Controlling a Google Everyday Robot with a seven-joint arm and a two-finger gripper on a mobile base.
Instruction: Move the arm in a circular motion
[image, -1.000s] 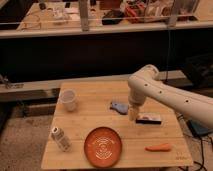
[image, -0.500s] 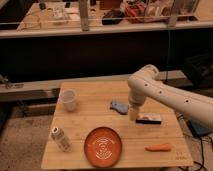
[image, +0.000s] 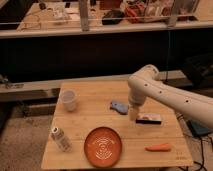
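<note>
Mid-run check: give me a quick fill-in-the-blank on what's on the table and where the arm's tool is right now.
1. The arm bends at its elbow and points its tool ____ toward the table.
2. The tool hangs between the blue object and the ____ and white block.
3. The carrot lies to the right of the orange ____ in the camera view.
4. The white ____ stands near the table's far left corner.

Missing words: down; black; plate; cup

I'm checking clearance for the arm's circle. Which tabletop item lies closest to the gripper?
The dark rectangular block, right beside the gripper at the arm's tip; the blue object is slightly farther left.
</note>
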